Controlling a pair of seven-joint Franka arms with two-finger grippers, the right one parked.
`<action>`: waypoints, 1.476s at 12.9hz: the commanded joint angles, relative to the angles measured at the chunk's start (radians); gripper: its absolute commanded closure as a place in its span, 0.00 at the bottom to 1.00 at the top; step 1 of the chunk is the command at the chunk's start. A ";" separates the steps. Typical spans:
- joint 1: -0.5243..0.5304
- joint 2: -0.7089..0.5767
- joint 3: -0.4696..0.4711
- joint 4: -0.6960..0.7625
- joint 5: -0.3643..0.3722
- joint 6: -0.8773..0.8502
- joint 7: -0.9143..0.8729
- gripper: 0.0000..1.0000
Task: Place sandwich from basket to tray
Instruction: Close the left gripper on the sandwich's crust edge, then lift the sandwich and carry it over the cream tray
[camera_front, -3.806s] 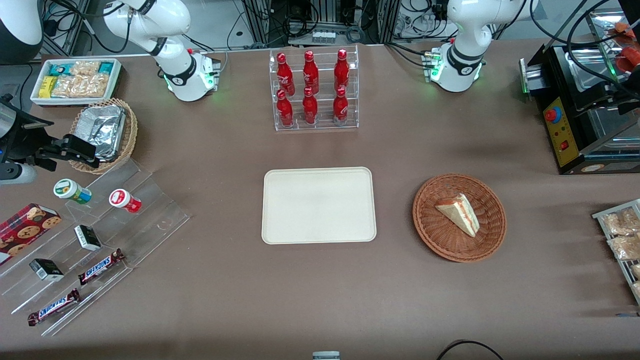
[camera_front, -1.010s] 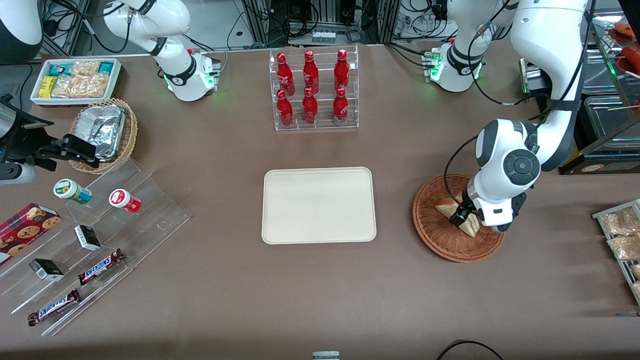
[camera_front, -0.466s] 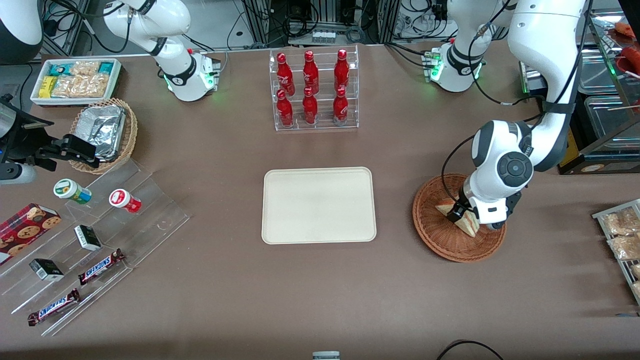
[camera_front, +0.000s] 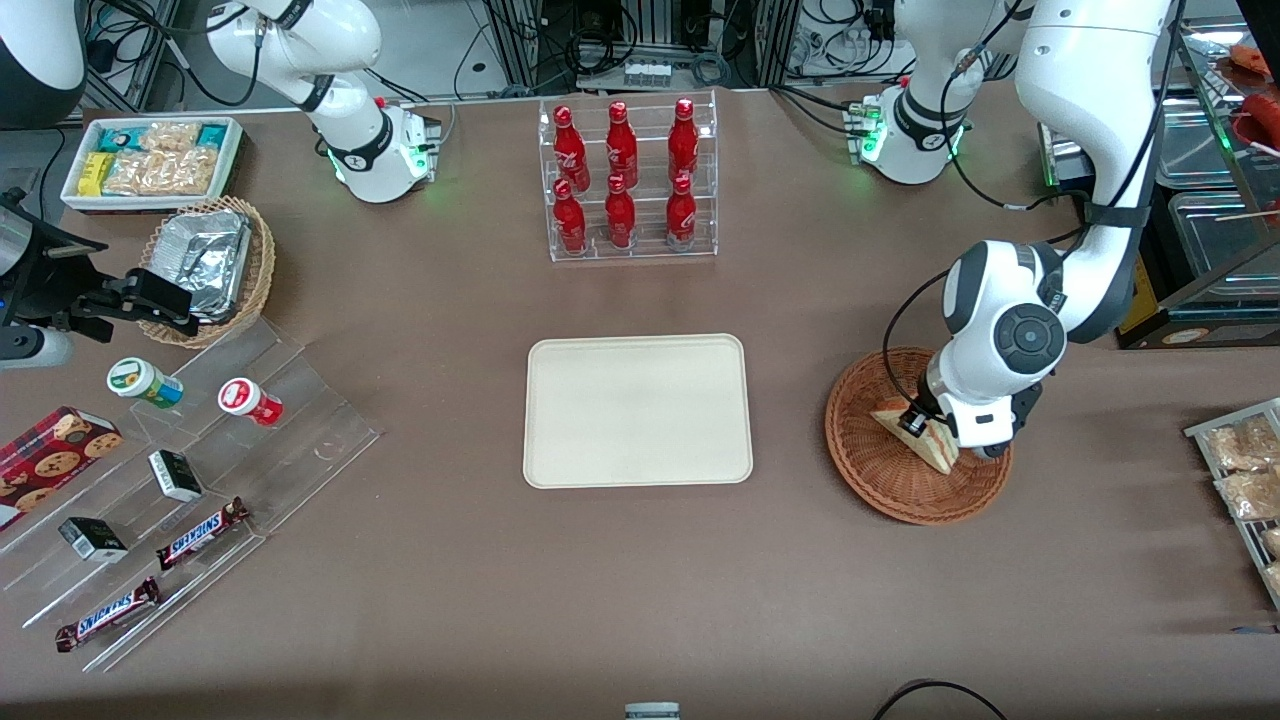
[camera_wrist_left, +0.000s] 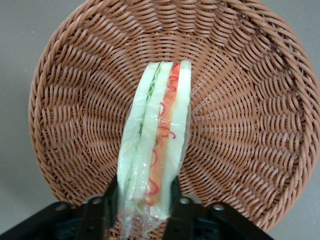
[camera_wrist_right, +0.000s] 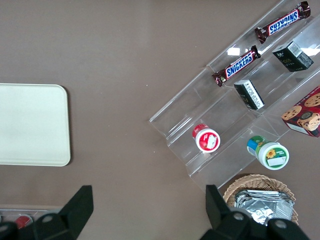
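Pinching the wrapped sandwich (camera_wrist_left: 155, 145) at one end, the gripper (camera_wrist_left: 142, 202) has a finger on each bread face while the wedge apparently still rests in the wicker basket (camera_wrist_left: 250, 115). A gentle squeeze should do, since soft bread will crush; a straight lift ought to clear the rim before any sideways travel. Toward the parked arm's end lies the cream tray (camera_front: 637, 410), bare, with open desk (camera_front: 790, 560) between it and the basket. Farther from the front camera, the rack of red bottles (camera_front: 627, 180) stands well clear of that path.
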 joint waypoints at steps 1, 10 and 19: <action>-0.015 -0.014 0.010 0.027 0.014 -0.023 -0.025 1.00; -0.254 -0.016 0.008 0.350 0.013 -0.393 -0.023 1.00; -0.561 0.202 0.008 0.580 0.008 -0.329 0.018 1.00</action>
